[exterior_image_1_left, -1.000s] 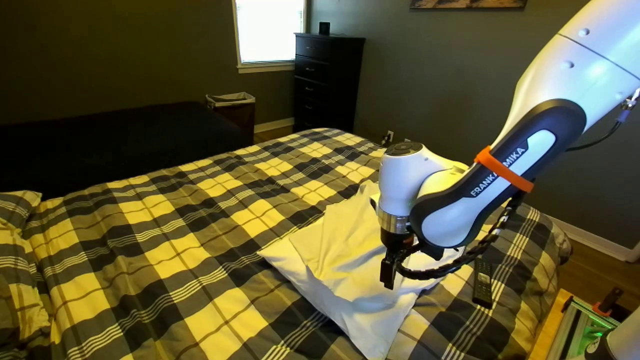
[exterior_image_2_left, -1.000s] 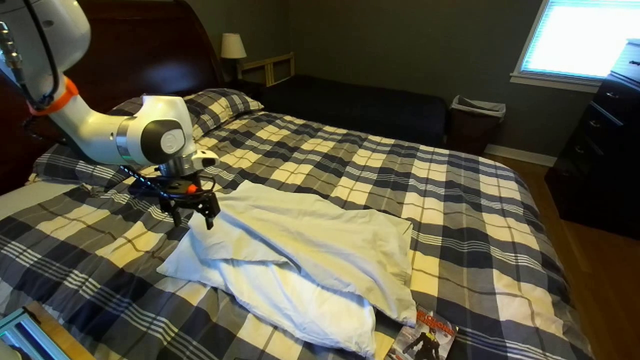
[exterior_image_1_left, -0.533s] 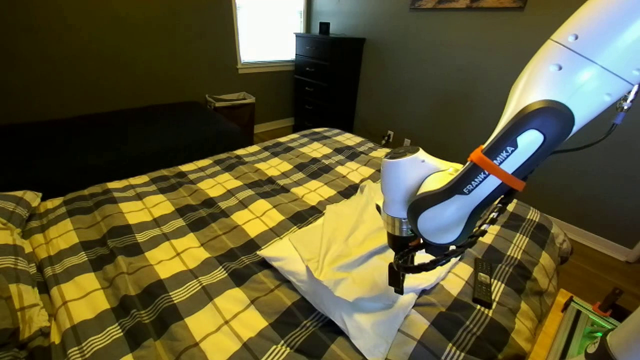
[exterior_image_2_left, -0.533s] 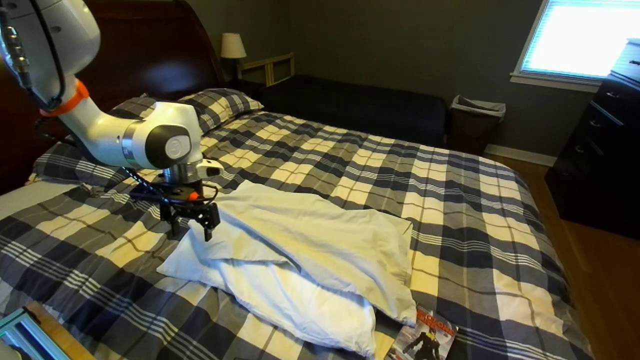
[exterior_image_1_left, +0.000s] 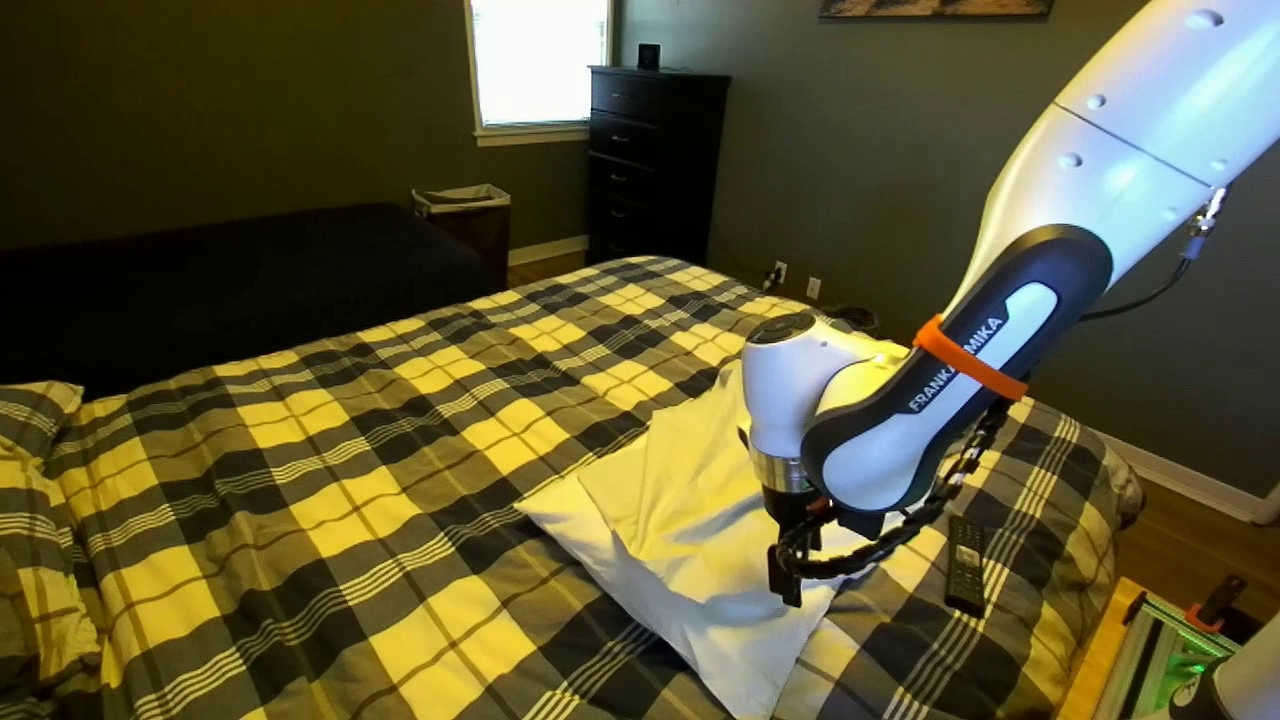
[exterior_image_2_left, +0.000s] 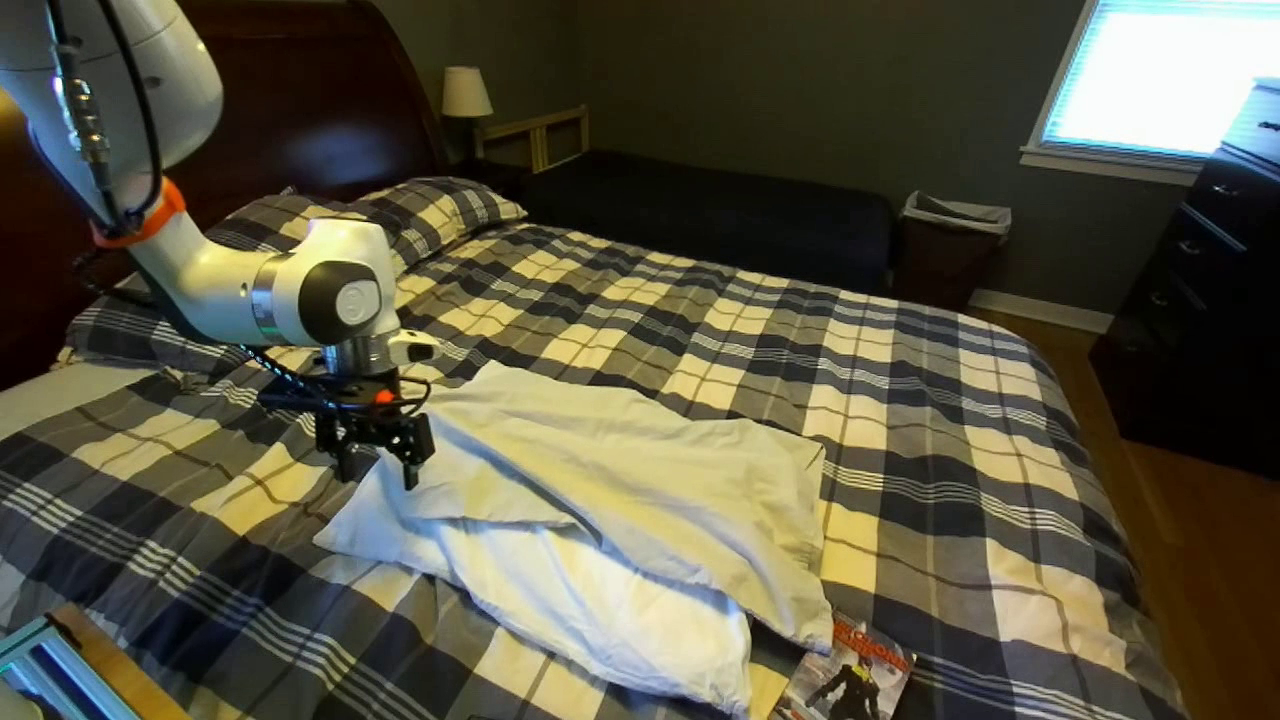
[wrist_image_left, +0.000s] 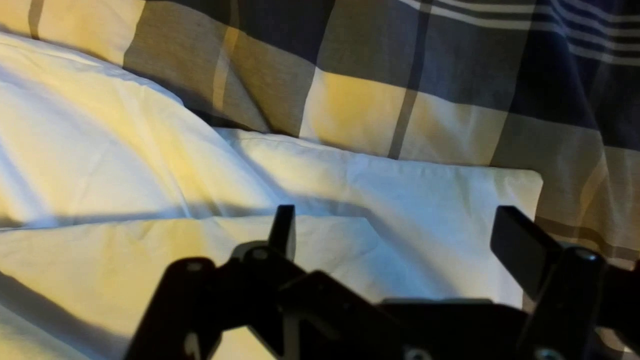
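A white cloth (exterior_image_2_left: 640, 470), maybe a pillowcase, lies wrinkled and folded over itself on the checked bed cover (exterior_image_2_left: 900, 400). The robot's gripper (wrist_image_left: 395, 225) hangs over one end of it with its two fingers spread wide, and they are not squeezing anything. The tips are above the cloth and don't touch it. One finger is over the folded top layer (wrist_image_left: 335, 235), and the other is by the short edge, near a round corner (wrist_image_left: 522, 185). I think the cloth is light and very soft, so it would flop and droop wherever it is lifted. It shouldn't break, but a smooth, flat part could slip out of the fingers. A good place to take hold looks like the loose edge of the top layer, or a bump in the wrinkles, because there is something to pinch. Going too deep could grab the bed cover too. A black remote (exterior_image_1_left: 966, 566) lies near one side of the cloth, and a comic book (exterior_image_2_left: 855, 675) lies right by another corner of it.
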